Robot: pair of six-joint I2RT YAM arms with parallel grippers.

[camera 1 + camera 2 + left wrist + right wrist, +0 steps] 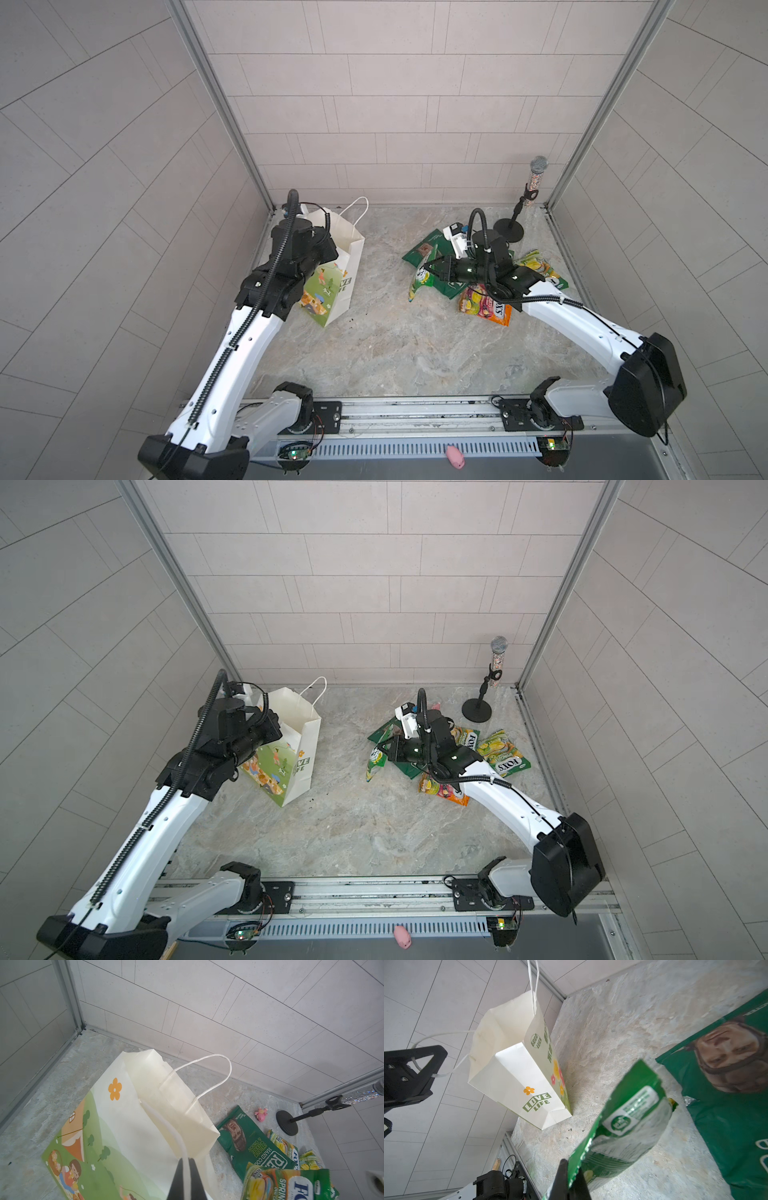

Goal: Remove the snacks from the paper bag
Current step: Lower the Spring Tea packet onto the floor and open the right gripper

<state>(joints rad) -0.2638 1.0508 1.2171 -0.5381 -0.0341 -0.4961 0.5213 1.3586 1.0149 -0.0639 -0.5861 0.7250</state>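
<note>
The left gripper is clenched on one white cord handle of the paper bag, which stands at the left of the surface, mouth open and leaning a little. The part of its inside that shows in the right wrist view is plain white paper; its floor is not in view. Its other cord handle arches free above the rim.

The right gripper is clamped on the edge of a yellow-green candy bag, held out of the paper bag and well apart from it; whether its hanging end touches the surface I cannot tell. Just beside it the REAL crisp bag lies flat on the surface. A red-pink-orange candy bag, a second yellow-green candy bag and a third yellow-green candy bag lie around the right arm, all outside the paper bag.
</note>
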